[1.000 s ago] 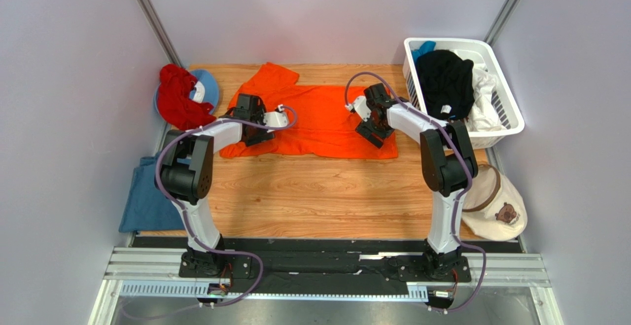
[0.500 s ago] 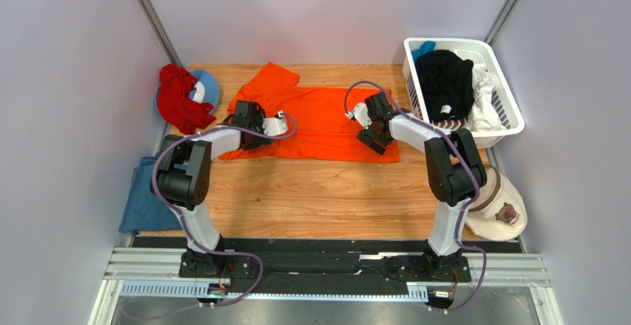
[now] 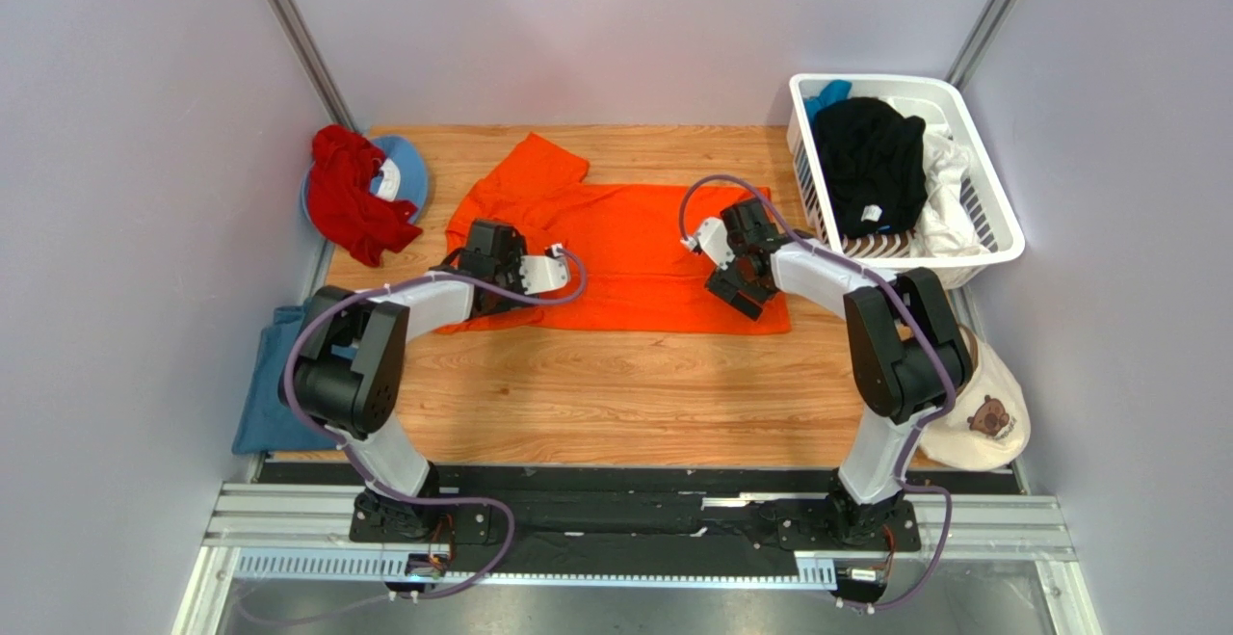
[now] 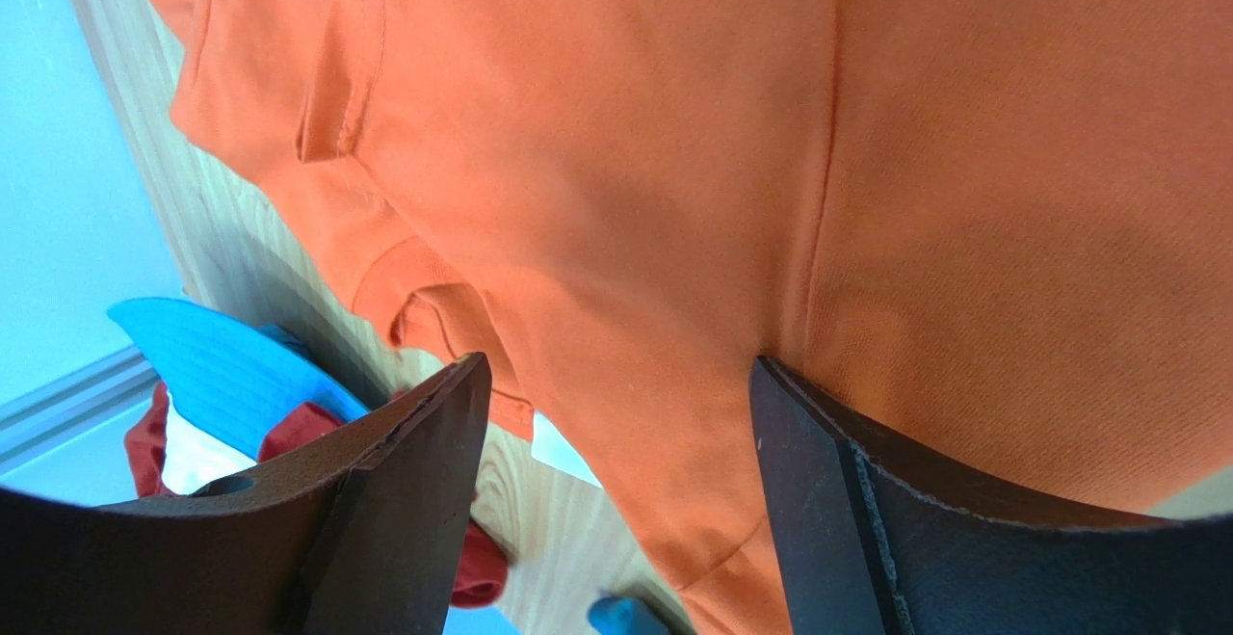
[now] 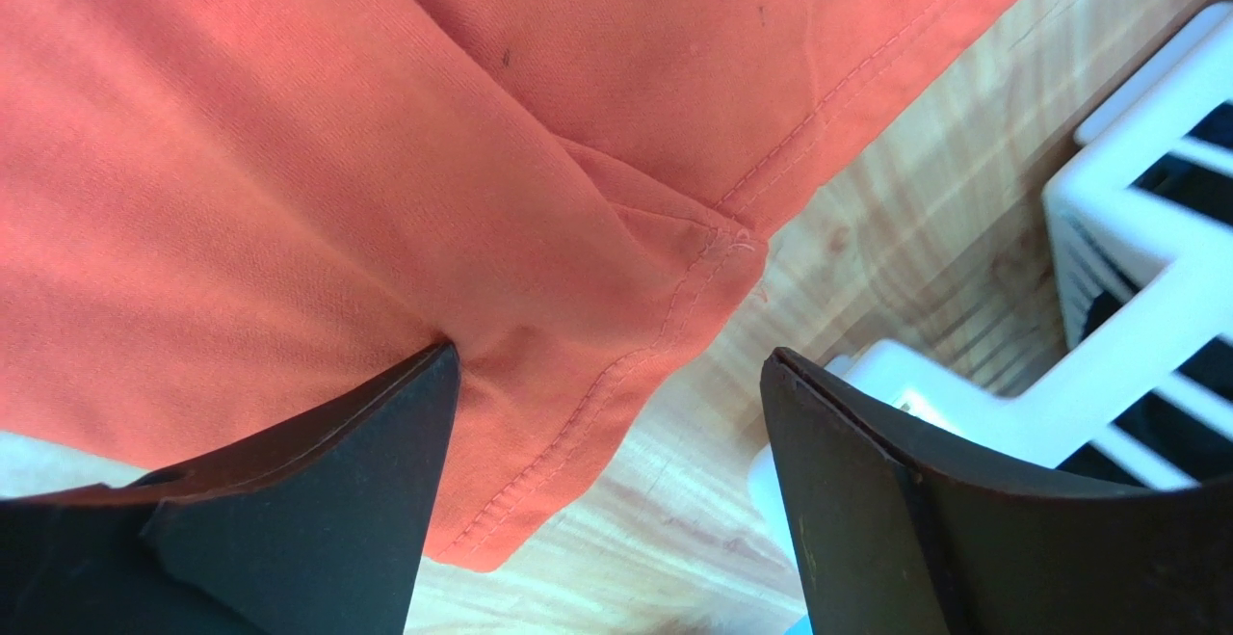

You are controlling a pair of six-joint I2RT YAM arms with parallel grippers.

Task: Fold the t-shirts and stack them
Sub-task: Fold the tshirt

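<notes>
A bright orange t-shirt [image 3: 623,248] lies spread flat across the back half of the wooden table [image 3: 608,390]. My left gripper [image 3: 481,283] rests on its left part near a sleeve; its jaws stand open, with flat orange cloth [image 4: 623,231] spanning the gap. My right gripper [image 3: 735,283] is open too, pressing on the shirt's right hem corner [image 5: 623,303]. A dusty blue t-shirt [image 3: 287,382] hangs over the table's left edge. Black [image 3: 869,158] and white [image 3: 948,187] t-shirts sit in the basket.
The white laundry basket [image 3: 996,223] stands at the back right, close to my right gripper. A red cloth [image 3: 348,194] lies on a light blue cap [image 3: 405,170] at the back left. A beige bear-face cap [image 3: 977,407] sits at the right edge.
Both grippers have slid toward the near edge, and the orange shirt has come along with them, away from the back of the table. Both jaws stayed open.
</notes>
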